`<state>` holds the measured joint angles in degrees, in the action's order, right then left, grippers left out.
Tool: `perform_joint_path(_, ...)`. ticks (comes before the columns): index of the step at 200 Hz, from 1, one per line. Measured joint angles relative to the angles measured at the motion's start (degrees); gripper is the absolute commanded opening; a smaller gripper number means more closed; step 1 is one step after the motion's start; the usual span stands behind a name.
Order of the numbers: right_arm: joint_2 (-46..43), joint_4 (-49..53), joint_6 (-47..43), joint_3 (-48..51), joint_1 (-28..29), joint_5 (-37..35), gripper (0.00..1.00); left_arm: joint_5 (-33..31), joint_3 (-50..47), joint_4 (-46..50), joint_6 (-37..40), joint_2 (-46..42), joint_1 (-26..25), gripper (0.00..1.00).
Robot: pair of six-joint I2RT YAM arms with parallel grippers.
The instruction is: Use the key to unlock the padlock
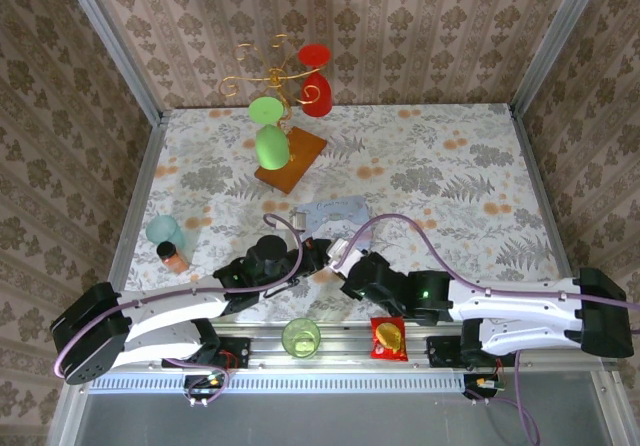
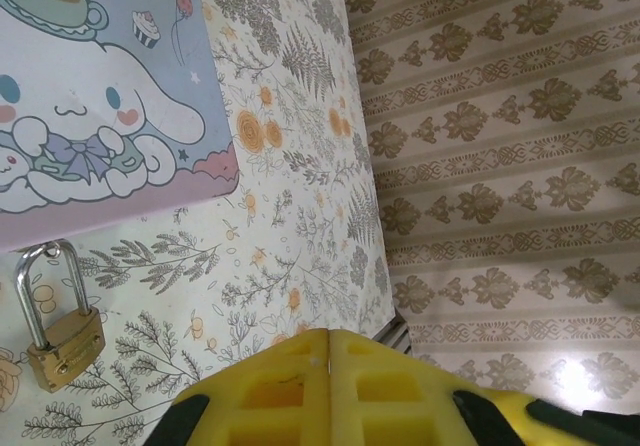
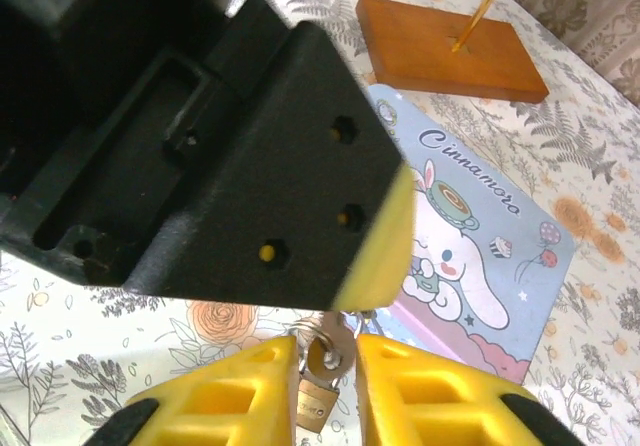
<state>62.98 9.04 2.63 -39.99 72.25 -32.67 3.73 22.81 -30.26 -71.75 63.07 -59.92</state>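
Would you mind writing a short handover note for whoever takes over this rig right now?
Left end effector: shut, pads together, nothing visibly between them.
Right end effector: open, the small brass padlock seen in its gap, not clamped.
Padlock lies flat on the floral table beside the blue cartoon tin; silver shackle looks seated.
Slender silvery key: I cannot make it out.
Done: both arms are above the padlock.
Remaining: locate the key, insert, turn, free the shackle.

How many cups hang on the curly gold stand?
2: one red cup, one green cup left of it and lower down. Others may be hidden.
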Motion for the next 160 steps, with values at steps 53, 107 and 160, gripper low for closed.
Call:
perform_joint_path(53, -19.04, -9.64, 18.88, 13.07, -25.62, 30.18, 0.7, 0.59, -1.09, -5.55, 9.53, -1.97, 0.76, 0.0)
perform_joint_path(107, -16.04, -27.3, 38.69, 19.19, -32.52, 57.57, 0.65, 6.86, -1.07, -20.02, 18.64, 0.28, 0.76, 0.0)
perform_joint_path(160, -18.53, -38.64, 44.78, 21.49, -33.4, 64.7, 0.57, 9.86, -1.07, -27.71, 19.28, 3.23, 0.76, 0.0)
